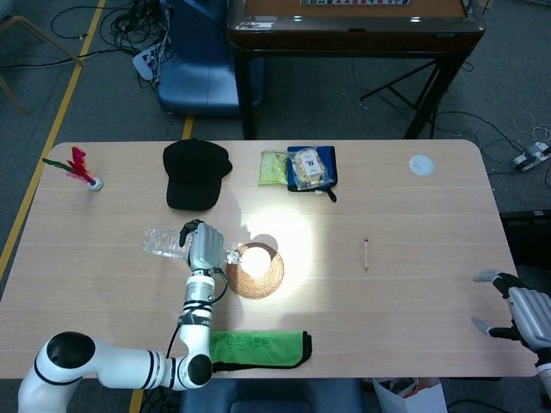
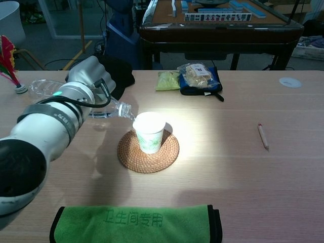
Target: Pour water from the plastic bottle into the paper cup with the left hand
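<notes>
My left robot hand (image 2: 90, 76) grips the clear plastic bottle (image 2: 45, 90), tipped on its side with the mouth at the rim of the paper cup (image 2: 149, 131). The cup stands on a woven coaster (image 2: 148, 151) near the middle of the surface (image 1: 413, 224), left of center. My right robot hand (image 1: 521, 311) hovers by the surface's right edge, fingers apart, holding nothing. A green cloth (image 2: 134, 223) lies along the near edge.
</notes>
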